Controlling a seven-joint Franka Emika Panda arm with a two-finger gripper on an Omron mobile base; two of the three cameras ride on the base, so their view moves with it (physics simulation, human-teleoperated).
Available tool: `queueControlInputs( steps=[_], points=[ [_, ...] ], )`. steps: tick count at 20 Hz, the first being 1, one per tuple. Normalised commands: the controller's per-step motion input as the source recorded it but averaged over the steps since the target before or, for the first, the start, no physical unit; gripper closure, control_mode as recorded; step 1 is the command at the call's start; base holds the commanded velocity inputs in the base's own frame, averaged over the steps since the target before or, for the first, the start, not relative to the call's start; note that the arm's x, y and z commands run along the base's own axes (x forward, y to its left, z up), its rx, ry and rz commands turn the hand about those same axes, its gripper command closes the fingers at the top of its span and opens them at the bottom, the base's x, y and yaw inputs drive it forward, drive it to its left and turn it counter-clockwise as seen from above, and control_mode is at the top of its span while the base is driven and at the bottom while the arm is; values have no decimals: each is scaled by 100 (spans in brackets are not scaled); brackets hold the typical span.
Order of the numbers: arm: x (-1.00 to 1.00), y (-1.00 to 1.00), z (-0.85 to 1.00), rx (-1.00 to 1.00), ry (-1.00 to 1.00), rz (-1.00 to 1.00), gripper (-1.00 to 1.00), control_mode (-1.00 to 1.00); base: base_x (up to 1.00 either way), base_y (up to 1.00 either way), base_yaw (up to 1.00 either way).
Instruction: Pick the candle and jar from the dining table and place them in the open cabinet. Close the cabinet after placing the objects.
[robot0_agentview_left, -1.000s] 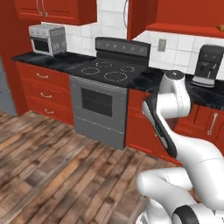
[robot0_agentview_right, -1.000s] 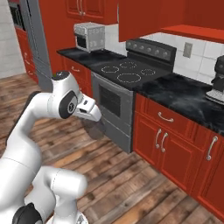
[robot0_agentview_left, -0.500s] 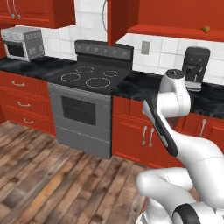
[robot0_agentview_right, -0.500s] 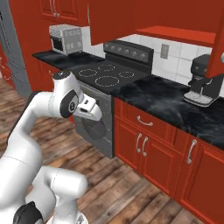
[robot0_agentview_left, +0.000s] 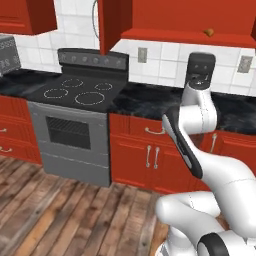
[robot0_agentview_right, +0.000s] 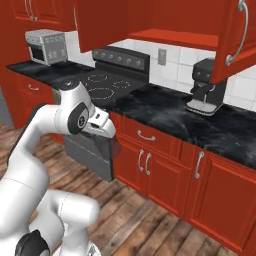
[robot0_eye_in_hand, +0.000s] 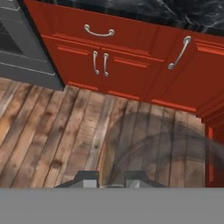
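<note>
Cabinet (robot0_agentview_right: 165, 30) doors open | end effector (robot0_eye_in_hand: 110, 177) closed over floorboards (robot0_eye_in_hand: 57, 131)

Cabinet (robot0_agentview_right: 170, 36): red wall cupboard, mounted above and just right of the stove (robot0_agentview_right: 100, 90), both panelled doors swung wide open, curved silver handle on the right door. Jar (robot0_eye_in_hand: 157, 146): dark see-through glass, gripped in the closed claw (robot0_eye_in_hand: 109, 177), low and right of the stove's front.
</note>
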Motion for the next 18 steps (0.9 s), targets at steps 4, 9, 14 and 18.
queueControlInputs(
  steps=[4,9,14,18],
  points=[
    [0,0,0,0,0,0,100,100,50,26,-28],
    [0,0,0,0,0,0,100,100,58,36,-24],
    [0,0,0,0,0,0,100,100,56,30,-20],
    [0,0,0,0,0,0,100,100,62,6,-19]
  ],
)
